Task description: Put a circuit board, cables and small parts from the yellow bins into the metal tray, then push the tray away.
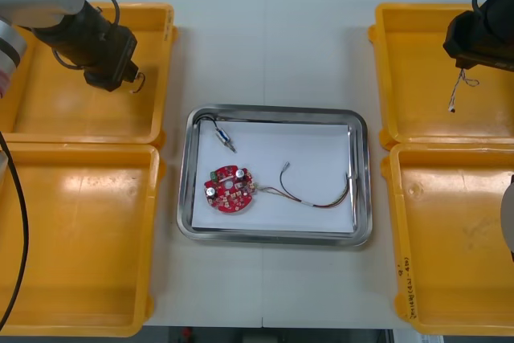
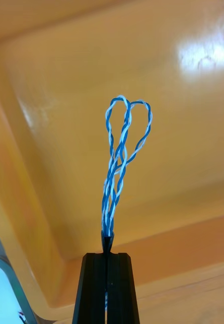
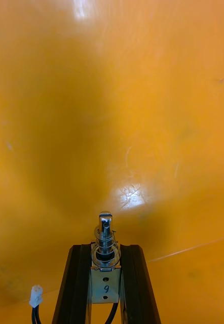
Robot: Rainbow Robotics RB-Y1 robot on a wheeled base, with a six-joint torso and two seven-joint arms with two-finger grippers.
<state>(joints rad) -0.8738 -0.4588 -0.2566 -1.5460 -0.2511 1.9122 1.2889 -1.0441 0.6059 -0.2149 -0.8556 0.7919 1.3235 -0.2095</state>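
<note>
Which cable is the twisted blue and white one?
The blue and white cable is pinched in the right end effector over the far right bin. The metal tray holds a black cable and a red and yellow cable.

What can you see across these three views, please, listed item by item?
light table: one, pale, under everything.
yellow plastic bins: four, two at each side of the table.
shiny metal tray: one, white inside, between the bins.
round red circuit board: one, in the tray's left half.
red and yellow cable: one, in the tray, right of the board.
black cable with a metal end: one, in the tray's top left corner in the front view.
twisted blue and white cable: one, held over a right bin.
small metal part with black leads: one, silver, held over a left bin.
left gripper: black, shut on that part.
right gripper: black, shut on the twisted cable.
</note>
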